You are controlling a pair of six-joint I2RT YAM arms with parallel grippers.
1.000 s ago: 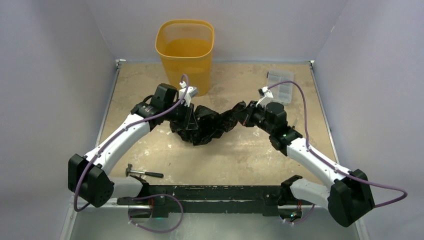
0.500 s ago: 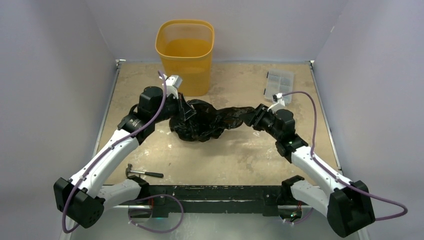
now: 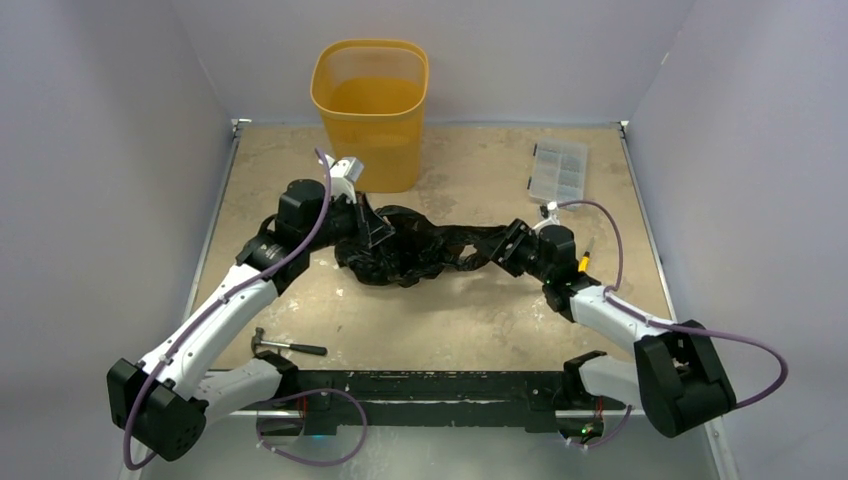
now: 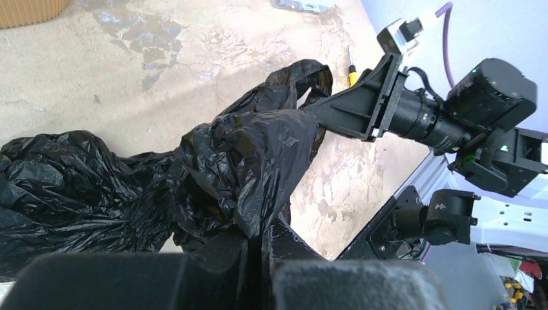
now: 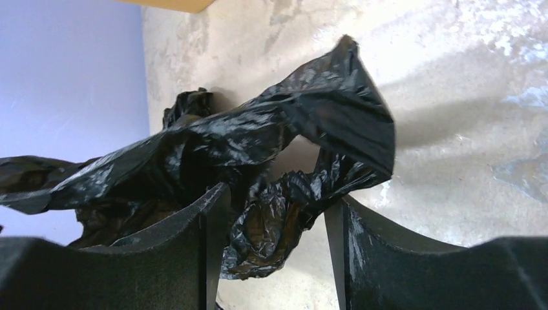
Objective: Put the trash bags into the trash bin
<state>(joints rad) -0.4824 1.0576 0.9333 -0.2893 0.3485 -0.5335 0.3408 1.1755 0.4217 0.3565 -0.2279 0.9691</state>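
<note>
The trash bag (image 3: 410,250) is a crumpled, glossy black film lying stretched across the middle of the table. My left gripper (image 3: 372,230) is shut on its left part; in the left wrist view the film (image 4: 245,155) rises straight out of the closed fingertips (image 4: 265,236). My right gripper (image 3: 502,246) is at the bag's right end, open. In the right wrist view a loose fold (image 5: 284,219) hangs between its spread fingers (image 5: 278,197), unpinched. The orange-yellow trash bin (image 3: 370,100) stands upright at the back, behind the left gripper.
A clear plastic box (image 3: 558,170) lies at the back right. A small hammer (image 3: 288,346) lies near the front left. A yellow-handled screwdriver (image 3: 583,262) lies just right of the right wrist. Grey walls close in the table on three sides.
The right gripper has opened and let go of the bag's right end, and its arm has drawn down. The left gripper has shut on the bag and risen.
</note>
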